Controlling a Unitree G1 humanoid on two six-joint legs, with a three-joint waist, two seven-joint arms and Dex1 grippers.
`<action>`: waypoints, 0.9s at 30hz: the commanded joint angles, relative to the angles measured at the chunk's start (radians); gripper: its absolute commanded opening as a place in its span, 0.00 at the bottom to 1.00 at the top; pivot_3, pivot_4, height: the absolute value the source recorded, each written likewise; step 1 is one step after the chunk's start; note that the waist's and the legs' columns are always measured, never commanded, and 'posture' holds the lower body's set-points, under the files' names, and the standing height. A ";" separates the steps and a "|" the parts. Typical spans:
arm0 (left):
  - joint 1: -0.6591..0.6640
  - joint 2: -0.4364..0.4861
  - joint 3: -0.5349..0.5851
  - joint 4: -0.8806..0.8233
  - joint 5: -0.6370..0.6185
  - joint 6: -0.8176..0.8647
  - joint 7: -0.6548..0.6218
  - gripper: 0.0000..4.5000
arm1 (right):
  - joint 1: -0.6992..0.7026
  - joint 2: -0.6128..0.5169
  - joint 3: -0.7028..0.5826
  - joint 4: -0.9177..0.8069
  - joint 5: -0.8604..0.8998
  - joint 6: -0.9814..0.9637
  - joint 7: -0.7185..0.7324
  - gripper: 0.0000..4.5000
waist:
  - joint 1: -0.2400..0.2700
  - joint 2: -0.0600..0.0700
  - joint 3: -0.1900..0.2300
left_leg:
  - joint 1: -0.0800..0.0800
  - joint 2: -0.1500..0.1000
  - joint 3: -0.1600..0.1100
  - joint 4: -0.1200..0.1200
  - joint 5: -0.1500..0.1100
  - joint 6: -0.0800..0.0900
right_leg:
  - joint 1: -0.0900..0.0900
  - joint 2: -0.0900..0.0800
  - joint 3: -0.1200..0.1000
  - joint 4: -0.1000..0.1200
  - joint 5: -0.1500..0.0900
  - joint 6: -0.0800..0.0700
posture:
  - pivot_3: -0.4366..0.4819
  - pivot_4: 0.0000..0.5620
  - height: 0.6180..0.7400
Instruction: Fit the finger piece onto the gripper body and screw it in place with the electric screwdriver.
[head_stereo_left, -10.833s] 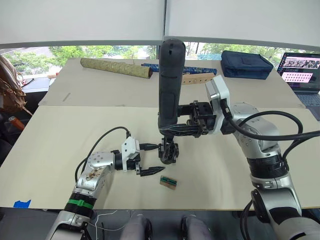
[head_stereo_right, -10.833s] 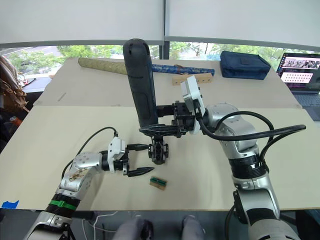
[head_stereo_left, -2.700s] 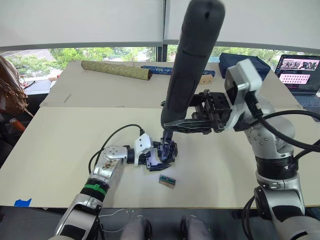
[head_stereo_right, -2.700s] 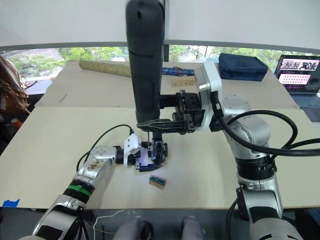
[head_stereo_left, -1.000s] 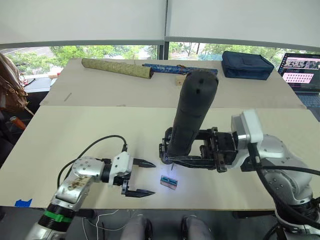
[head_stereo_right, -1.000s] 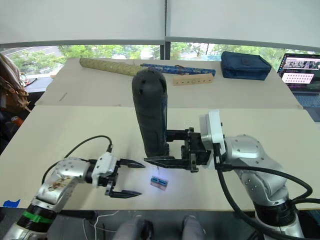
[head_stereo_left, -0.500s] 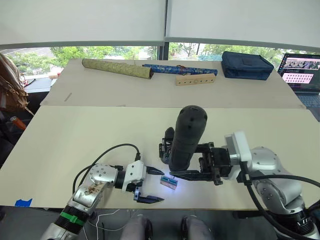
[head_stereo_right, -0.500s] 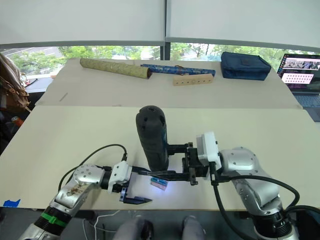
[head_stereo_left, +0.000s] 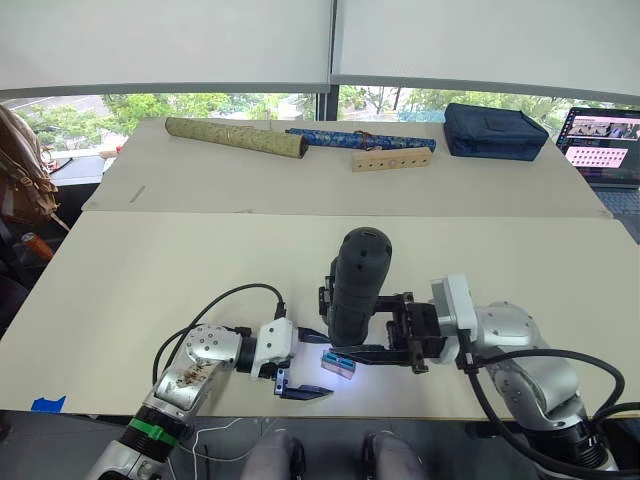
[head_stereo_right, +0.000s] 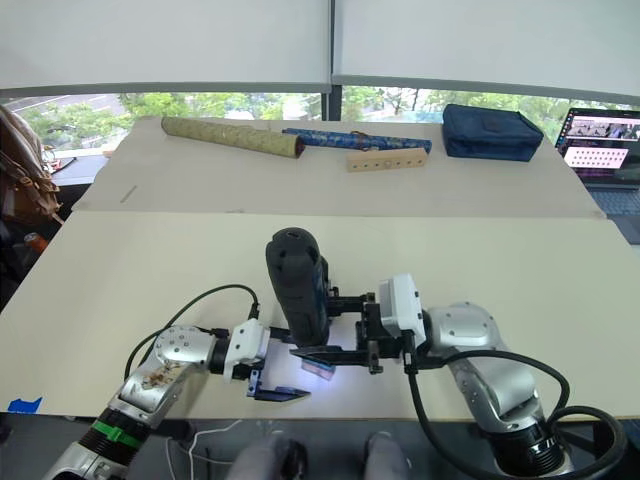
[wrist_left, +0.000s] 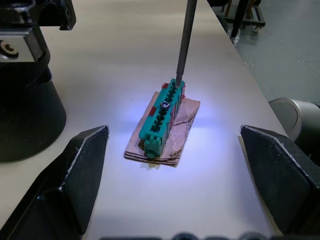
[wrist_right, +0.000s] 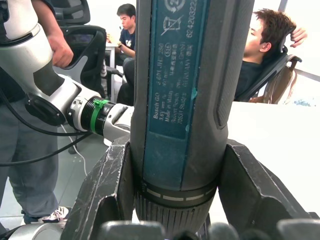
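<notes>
The electric screwdriver was held upright in the right gripper, whose two fingers were clamped on either side of its lower barrel, as confirmed in the right wrist view; its long axis ran nearly vertical, the rounded end tipped slightly toward the far edge of the table and the thin metal bit pointed down onto the small tan-and-green block, which lay lit by the tool's white light near the table's near edge. The bit tip was seen at the far end of the green strip, just beyond a screw head. The step in hand was judged to be the collection of a screw; it would be done well by the bit being shifted squarely over the screw head, kept plumb, and pressed gently before being spun. The left gripper was held beside the block with its fingers spread wide and nothing between them, flanking the block without touching it. The right gripper body was close by the screwdriver, but its orientation could not be told.
</notes>
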 joint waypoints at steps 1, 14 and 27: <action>0.002 -0.008 -0.026 0.025 0.024 -0.003 0.013 0.99 | -0.020 0.005 -0.009 -0.025 0.015 -0.031 0.004 0.43 | 0.000 0.000 0.000 | 0.000 0.000 0.000 0.000 0.000 0.000 | 0.000 0.000 0.000 0.000 0.000 0.000 | 0.48 0.27 1.00; 0.016 -0.013 -0.043 0.022 0.027 0.006 0.026 0.99 | -0.062 0.004 -0.005 0.011 0.004 -0.036 0.013 0.43 | 0.004 0.000 0.000 | 0.001 0.000 0.000 0.000 0.000 0.000 | 0.001 0.000 0.000 0.000 0.000 0.000 | 0.48 0.27 1.00; 0.013 -0.010 -0.040 0.027 0.024 0.015 0.031 0.99 | -0.078 0.007 0.001 0.026 -0.002 -0.033 0.020 0.43 | 0.005 0.000 0.000 | 0.001 0.000 0.000 0.000 0.000 0.000 | 0.001 -0.001 0.000 0.001 0.000 0.000 | 0.48 0.27 1.00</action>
